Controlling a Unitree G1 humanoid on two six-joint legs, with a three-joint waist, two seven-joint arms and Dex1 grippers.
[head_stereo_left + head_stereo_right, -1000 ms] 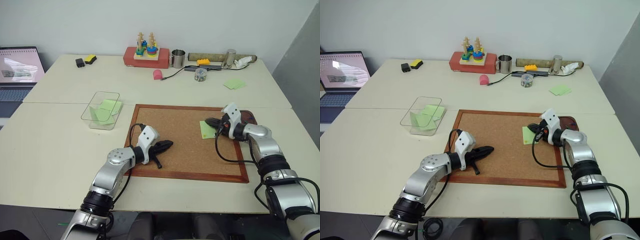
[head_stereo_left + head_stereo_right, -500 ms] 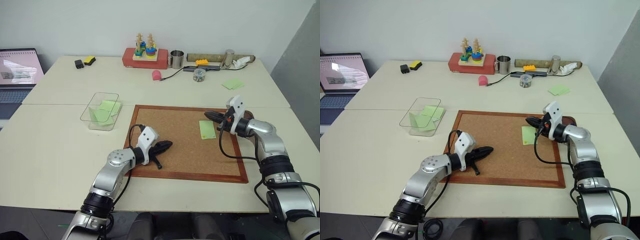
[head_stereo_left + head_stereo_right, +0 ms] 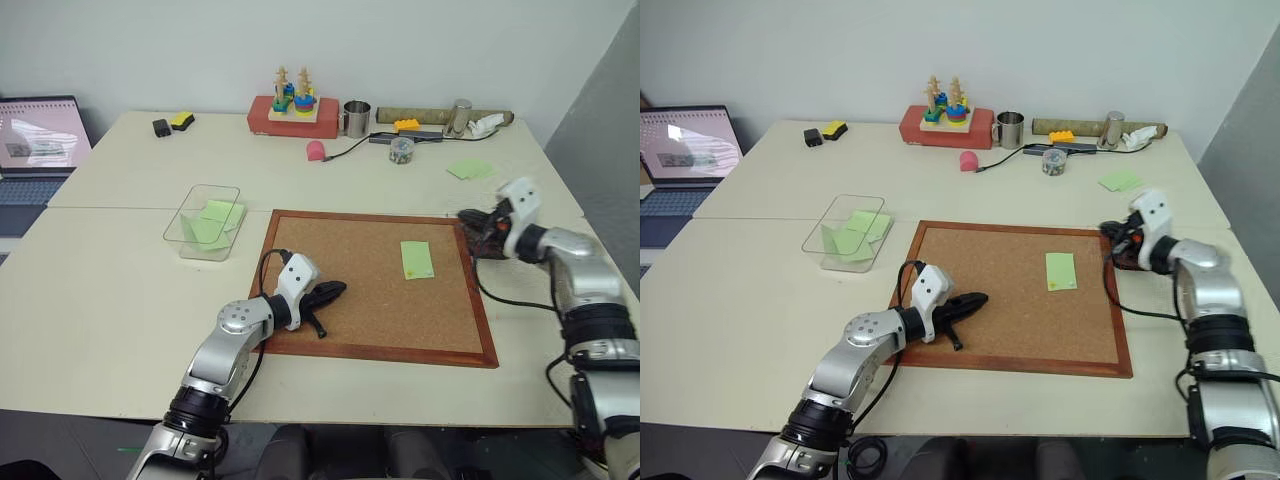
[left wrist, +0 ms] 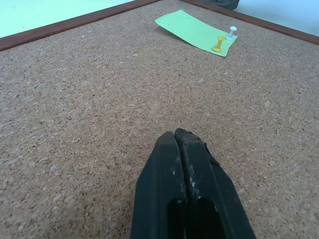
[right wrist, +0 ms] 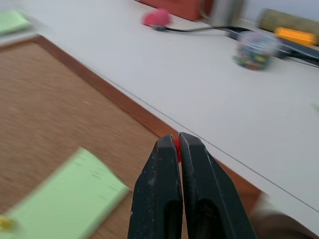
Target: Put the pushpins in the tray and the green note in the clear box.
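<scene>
The right gripper is pinched tight on a tiny red pushpin, with just a bit of red peeking out between its black tips. It hangs over the right edge of the cork board, right above the small dark tray, which it mostly hides.

The green note is a thin, light green strip of paper. It lies flat on the right part of the board, to the left of that gripper. A yellow pin and a white pin stand on one end of it.

The left gripper is squeezed closed with nothing in it, low over the near left part of the board. Bare cork lies between it and the note.

The clear box sits on the table left of the board, with green sheets inside.
</scene>
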